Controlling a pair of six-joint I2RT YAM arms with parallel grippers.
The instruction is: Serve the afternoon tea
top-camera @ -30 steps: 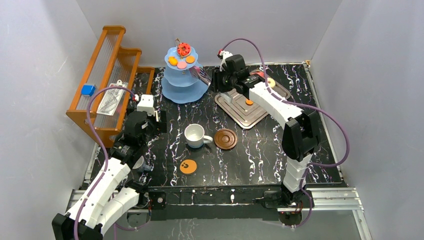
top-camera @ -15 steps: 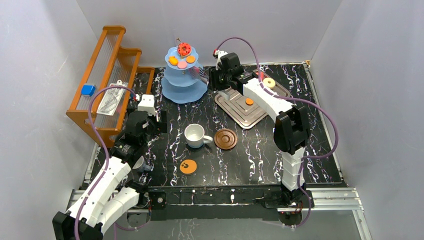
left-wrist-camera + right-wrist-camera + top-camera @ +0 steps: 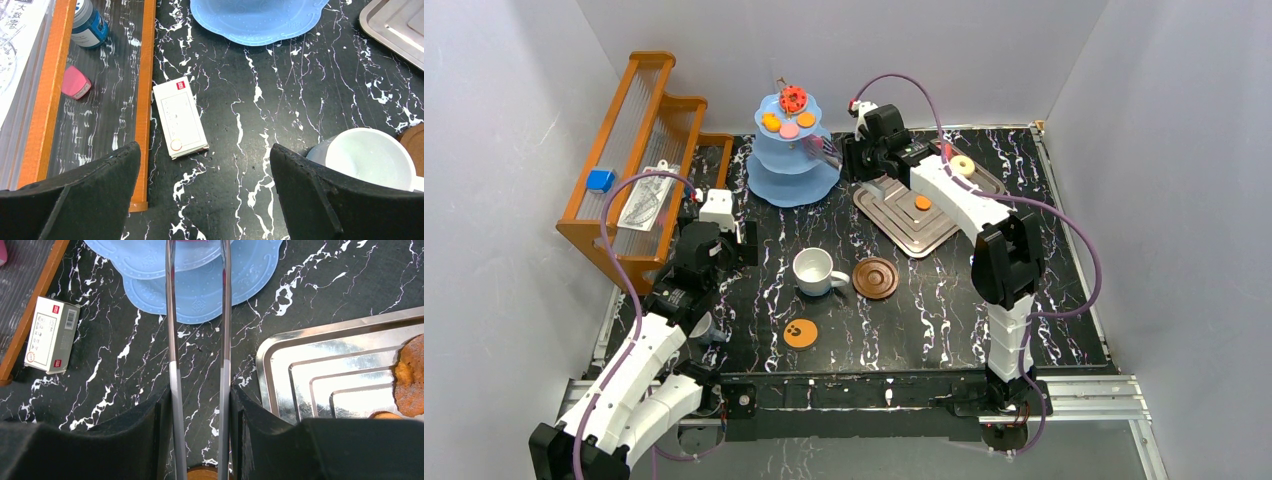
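The light-blue three-tier stand [image 3: 792,160] carries red, orange and pink pastries [image 3: 790,110] on its top tier. My right gripper [image 3: 856,160] [image 3: 200,405] is shut on metal tongs [image 3: 172,340] that reach over the stand's lower tiers [image 3: 200,295]; their tips run off the wrist view's top edge with something pink between them. A white donut [image 3: 963,165] and an orange pastry [image 3: 922,203] lie on the silver tray [image 3: 904,232]. The white mug [image 3: 812,270] [image 3: 370,157], brown saucer [image 3: 875,278], paw-print coaster [image 3: 800,333] and grey cup [image 3: 704,328] sit apart. My left gripper [image 3: 724,240] [image 3: 205,200] is open and empty.
An orange wooden rack [image 3: 639,150] stands along the left, with a blue bottle [image 3: 87,25] and a pink eraser [image 3: 75,84] on its base. A small white box [image 3: 179,119] lies beside the rack's rail. White walls close in the table on three sides.
My right arm has moved slightly left beside the stand with the tongs. The left arm has not moved.
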